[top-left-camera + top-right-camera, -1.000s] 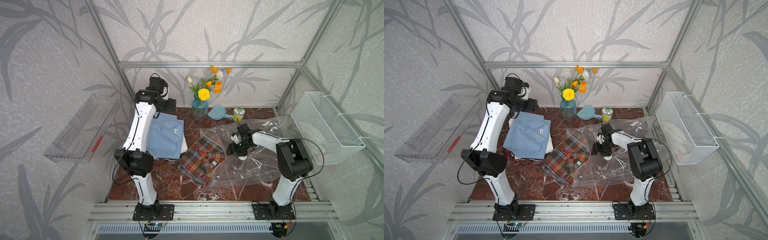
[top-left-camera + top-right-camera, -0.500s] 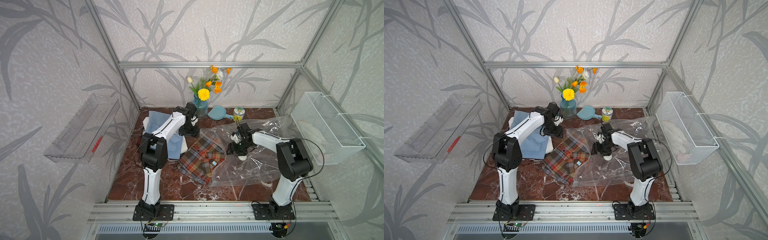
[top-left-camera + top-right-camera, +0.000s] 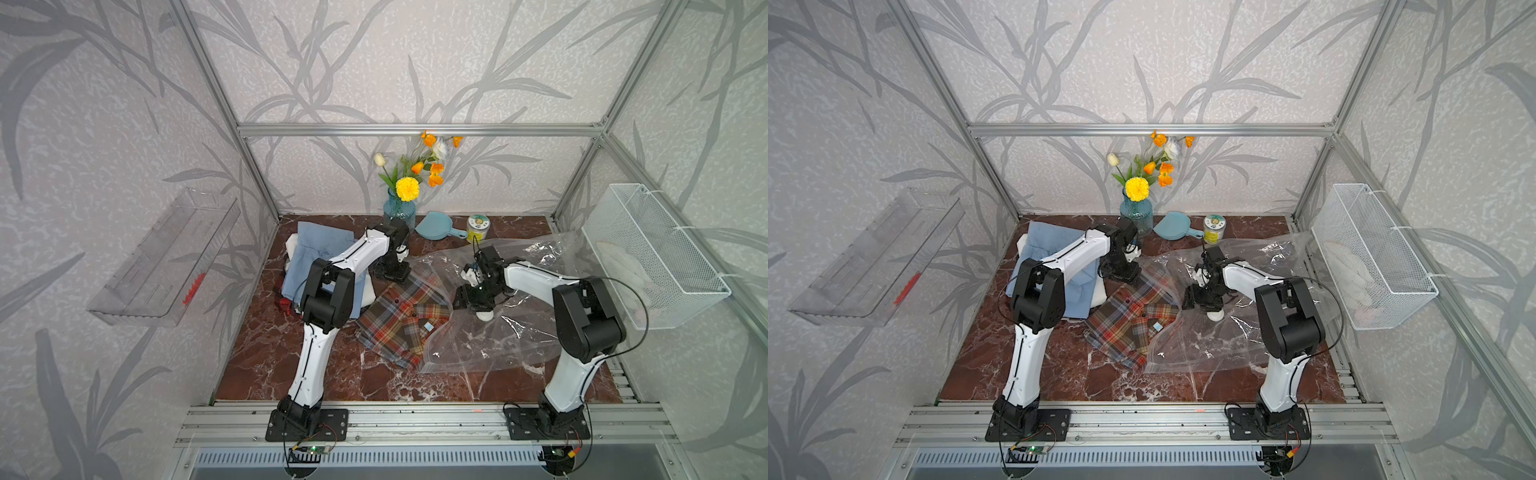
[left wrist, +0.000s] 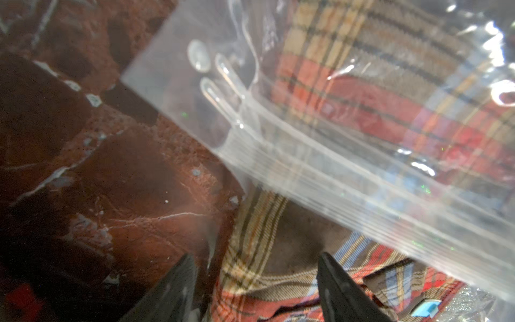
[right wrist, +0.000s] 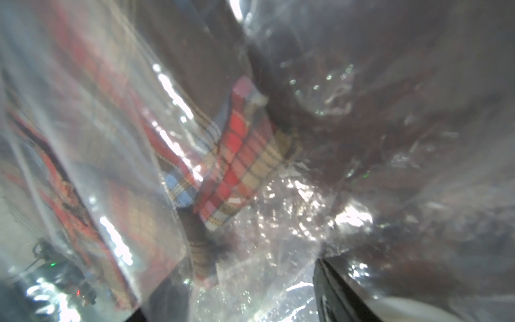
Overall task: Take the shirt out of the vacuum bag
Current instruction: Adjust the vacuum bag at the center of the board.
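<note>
Nearest the rail, the marble table (image 3: 291,365) is bare. On it lies the plaid shirt (image 3: 401,320), about half out of the vacuum bag (image 3: 498,340); the far half sits under clear plastic. The bag spreads flat toward the right side, its mouth facing left.

Right gripper (image 3: 471,299) is down on the bag by the white valve disc (image 3: 484,314). The wrist view is blurred by plastic but shows both fingers, the left one dimly; the claw is spread, not pinching.

Left gripper (image 3: 390,272) is low at the shirt's far corner by the bag mouth. Wrist view: fingers (image 4: 172,290) spread, plaid cloth lying between them, not clamped.

Behind: folded blue shirt (image 3: 320,249), vase of flowers (image 3: 397,208), jar (image 3: 478,226).
</note>
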Robot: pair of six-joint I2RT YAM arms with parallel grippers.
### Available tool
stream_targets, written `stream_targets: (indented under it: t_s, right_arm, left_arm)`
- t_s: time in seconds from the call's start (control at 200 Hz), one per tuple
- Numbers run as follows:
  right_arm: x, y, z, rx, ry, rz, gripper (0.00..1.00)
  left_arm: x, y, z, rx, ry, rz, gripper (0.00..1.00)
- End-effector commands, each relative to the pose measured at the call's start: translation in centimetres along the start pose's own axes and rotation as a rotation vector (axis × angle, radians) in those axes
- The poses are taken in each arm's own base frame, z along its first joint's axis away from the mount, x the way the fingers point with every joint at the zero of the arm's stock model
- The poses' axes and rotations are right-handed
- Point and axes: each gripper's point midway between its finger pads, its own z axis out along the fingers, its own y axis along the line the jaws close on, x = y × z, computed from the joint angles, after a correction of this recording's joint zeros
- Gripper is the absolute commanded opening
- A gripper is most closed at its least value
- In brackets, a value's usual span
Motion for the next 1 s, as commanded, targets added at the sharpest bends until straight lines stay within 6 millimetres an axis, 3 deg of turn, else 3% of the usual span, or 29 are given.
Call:
stream_targets:
  t_s: [0.0, 0.09, 0.23, 0.58, 0.805, 0.995]
  right_arm:
    - [0.2, 0.1, 0.0, -0.003, 0.007, -0.004, 0.69]
    - [0.2, 0.1, 0.0, -0.005, 0.006, -0.003, 0.69]
    - [0.2, 0.1, 0.0, -0.007, 0.004, -0.003, 0.69]
    - [0.2, -0.1, 0.1, 0.0, 0.002, -0.004, 0.69]
    - [0.0, -0.2, 0.4, 0.0, 0.004, 0.005, 0.69]
    - [0.0, -0.2, 0.3, 0.002, 0.001, 0.008, 0.69]
  left_arm:
    - [0.1, -0.7, 0.6, 0.031, 0.013, -0.004, 0.51]
    - [0.6, -1.5, 0.6, 0.079, 0.02, -0.028, 0.22]
    - [1.4, -2.6, -0.2, 0.138, 0.012, -0.053, 0.04]
    - [4.9, -5.4, -2.0, 0.3, 0.002, -0.188, 0.0]
    - [8.8, -3.5, -1.4, 0.207, 0.033, -0.254, 0.0]
    - [9.5, -3.2, -0.8, 0.196, 0.041, -0.269, 0.0]
